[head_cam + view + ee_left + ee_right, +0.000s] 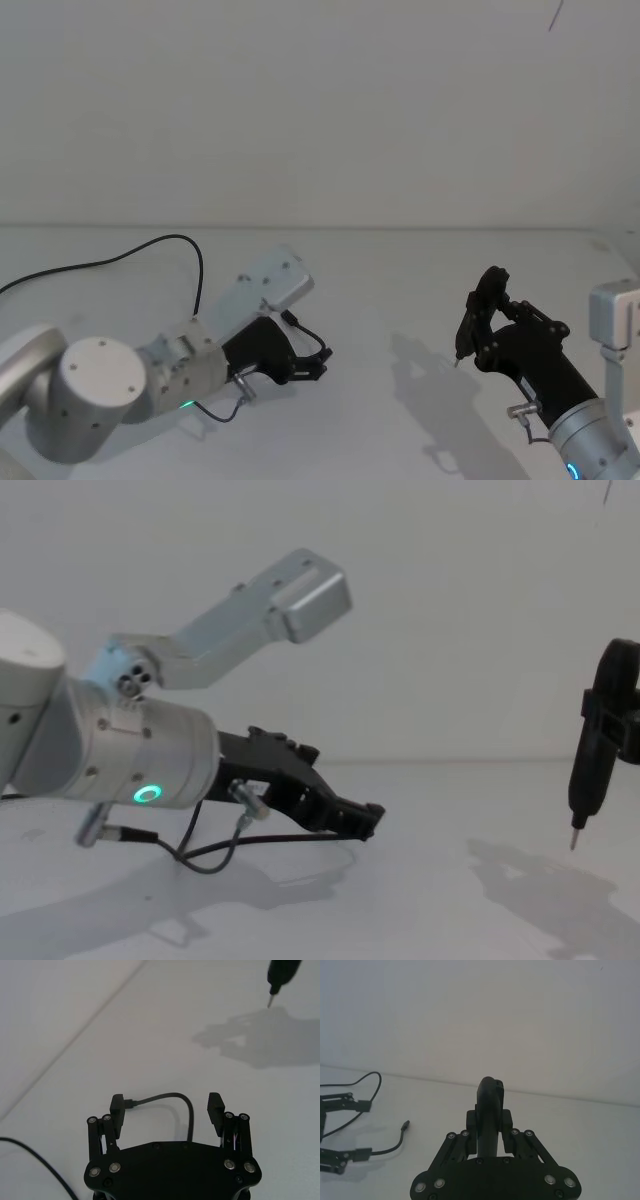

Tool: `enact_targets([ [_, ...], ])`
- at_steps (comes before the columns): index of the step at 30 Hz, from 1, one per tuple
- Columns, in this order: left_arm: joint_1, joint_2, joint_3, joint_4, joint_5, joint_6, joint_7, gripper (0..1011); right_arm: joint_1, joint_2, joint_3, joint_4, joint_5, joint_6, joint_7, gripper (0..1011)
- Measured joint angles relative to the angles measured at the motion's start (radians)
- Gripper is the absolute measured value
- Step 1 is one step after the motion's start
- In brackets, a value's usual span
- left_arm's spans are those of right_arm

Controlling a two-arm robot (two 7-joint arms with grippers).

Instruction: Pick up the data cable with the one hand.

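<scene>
Now | our black angular left gripper (166, 1105) has jaws agape astride the thin black data cable (170, 1094) | we reckon clamping, lifting remain | right gripper (489, 1122) clenches black pen-like tool (585, 770).

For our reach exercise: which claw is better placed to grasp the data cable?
Left. The left claw is open around the data cable; the right claw holds a pen-like tool, apart.

On white worktop (150, 1035), between fingers (116, 1105) of black plastic left end effector (166, 1103): thin black data cable (188, 1106). Well right: black right end effector (480, 322).
</scene>
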Motion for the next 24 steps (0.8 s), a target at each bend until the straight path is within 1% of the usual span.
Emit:
enact_targets([
  [3, -0.04, -0.01, 0.034, 0.018, 0.022, 0.039, -0.025, 1001, 0.0, 0.0, 0.0, 0.0, 0.0, 0.0, 0.0, 279],
  [6, -0.065, -0.018, 0.055, 0.03, 0.039, 0.066, -0.041, 1001, 0.0, 0.0, 0.0, 0.0, 0.0, 0.0, 0.0, 279],
  [7, -0.083, -0.026, 0.07, 0.04, 0.052, 0.087, -0.051, 1001, 0.0, 0.0, 0.0, 0.0, 0.0, 0.0, 0.0, 279],
  [13, -0.136, -0.055, 0.108, 0.072, 0.09, 0.154, -0.07, 1001, 0.0, 0.0, 0.0, 0.0, 0.0, 0.0, 0.0, 279],
  [19, -0.16, -0.086, 0.116, 0.1, 0.107, 0.207, -0.069, 1001, 0.0, 0.0, 0.0, 0.0, 0.0, 0.0, 0.0, 279],
  [24, -0.164, -0.107, 0.108, 0.114, 0.109, 0.239, -0.059, 1001, 0.0, 0.0, 0.0, 0.0, 0.0, 0.0, 0.0, 279],
])
